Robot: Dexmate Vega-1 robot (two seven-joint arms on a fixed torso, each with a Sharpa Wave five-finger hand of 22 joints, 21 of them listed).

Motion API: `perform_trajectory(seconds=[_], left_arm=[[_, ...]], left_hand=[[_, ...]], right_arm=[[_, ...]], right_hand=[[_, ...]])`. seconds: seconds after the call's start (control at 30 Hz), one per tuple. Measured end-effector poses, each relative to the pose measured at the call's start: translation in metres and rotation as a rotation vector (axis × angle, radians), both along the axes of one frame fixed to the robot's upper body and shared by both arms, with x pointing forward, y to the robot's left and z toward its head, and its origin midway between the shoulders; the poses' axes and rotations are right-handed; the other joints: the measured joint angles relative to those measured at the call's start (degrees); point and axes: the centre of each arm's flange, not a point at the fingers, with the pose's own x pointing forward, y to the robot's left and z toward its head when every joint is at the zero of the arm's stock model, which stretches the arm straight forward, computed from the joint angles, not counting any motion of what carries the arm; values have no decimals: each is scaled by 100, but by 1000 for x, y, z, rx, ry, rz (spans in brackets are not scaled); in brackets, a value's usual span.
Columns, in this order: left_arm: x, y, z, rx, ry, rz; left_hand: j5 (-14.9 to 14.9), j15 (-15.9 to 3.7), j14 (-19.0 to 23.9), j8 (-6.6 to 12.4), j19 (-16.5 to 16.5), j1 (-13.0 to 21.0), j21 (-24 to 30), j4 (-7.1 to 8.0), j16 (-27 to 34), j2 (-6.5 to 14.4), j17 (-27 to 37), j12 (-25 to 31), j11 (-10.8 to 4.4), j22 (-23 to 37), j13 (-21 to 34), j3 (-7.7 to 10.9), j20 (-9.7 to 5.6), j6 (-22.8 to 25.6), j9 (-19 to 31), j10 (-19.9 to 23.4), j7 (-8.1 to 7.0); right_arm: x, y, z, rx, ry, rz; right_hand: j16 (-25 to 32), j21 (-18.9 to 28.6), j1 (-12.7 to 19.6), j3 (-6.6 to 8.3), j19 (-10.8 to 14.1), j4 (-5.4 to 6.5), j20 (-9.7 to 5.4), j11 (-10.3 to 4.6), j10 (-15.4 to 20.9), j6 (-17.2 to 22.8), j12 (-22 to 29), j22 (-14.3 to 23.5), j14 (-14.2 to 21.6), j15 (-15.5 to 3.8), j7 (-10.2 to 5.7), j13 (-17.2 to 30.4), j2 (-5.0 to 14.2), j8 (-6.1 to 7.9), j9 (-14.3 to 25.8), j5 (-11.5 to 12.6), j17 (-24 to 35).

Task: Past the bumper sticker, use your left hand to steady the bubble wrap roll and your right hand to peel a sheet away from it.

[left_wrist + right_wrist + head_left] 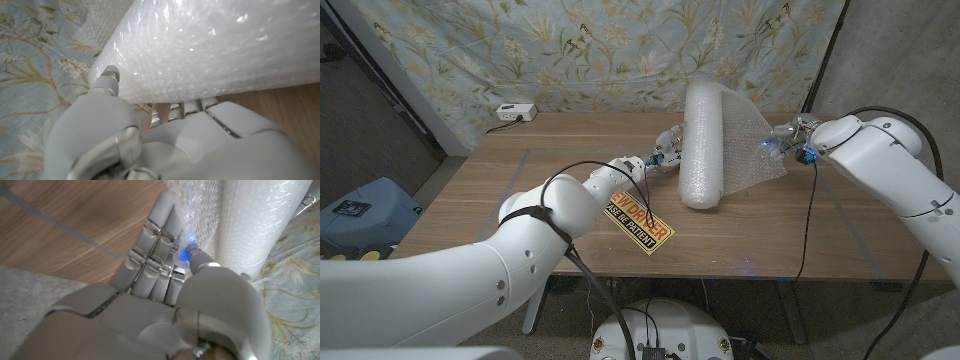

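Note:
The bubble wrap roll (702, 150) lies on the wooden table (520, 200), its length running front to back, just past the yellow-and-black bumper sticker (640, 222). My left hand (663, 146) rests open against the roll's left side: in the left wrist view its thumb (109, 79) presses on the roll (215, 45) while the fingers (192, 107) reach under it. A loose sheet (755, 150) spreads from the roll toward my right hand (783, 140). In the right wrist view that hand (165, 295) pinches the sheet's edge (192, 210) between thumb and fingers, beside the roll (255, 225).
A white box (512, 112) sits at the table's back left corner. A floral curtain (570, 50) hangs behind the table. A black cable (807, 230) hangs from my right arm over the table's right part. A blue bin (355, 212) stands on the floor at left.

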Motion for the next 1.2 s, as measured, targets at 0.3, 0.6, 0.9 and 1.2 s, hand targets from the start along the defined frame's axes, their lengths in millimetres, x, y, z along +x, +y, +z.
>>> perform_trajectory(seconds=[0.3,0.6,0.9,1.2], left_arm=[[2,-8,-6,-19,54,48],[-1,-26,-7,-81,105,62],[-2,-31,-9,-96,122,63],[-4,-27,-6,-93,97,19]], left_hand=[[0,-98,240,45,188,0,82,-33,44,0,0,76,-48,-14,-26,33,13,105,0,235,105],[0,-81,284,45,241,0,93,-32,44,0,1,76,-48,-14,-26,33,4,104,0,234,105],[-36,-81,284,-4,250,-23,92,-32,43,23,1,75,-25,-13,-26,33,13,56,0,211,88],[-44,-81,283,-4,249,-23,92,-32,43,23,1,75,6,-14,-52,32,13,102,1,243,145]], right_arm=[[-4,-3,7,-19,0,1],[-5,0,12,-33,6,16],[-3,4,14,-41,10,22],[-1,9,17,-46,10,31]], right_hand=[[-30,42,0,2,1,-3,1,30,-29,-23,-1,-16,0,0,24,1,0,-11,27,1,27],[-56,77,38,8,1,-9,1,31,-30,-29,-18,-15,0,1,30,15,-5,-12,29,-3,53],[-81,138,51,8,-28,-9,31,42,-39,-19,-23,-15,28,30,41,30,8,-32,56,-10,80],[-120,175,89,8,-43,-9,18,61,-40,-8,-23,-15,71,9,52,29,0,-43,56,19,106]])
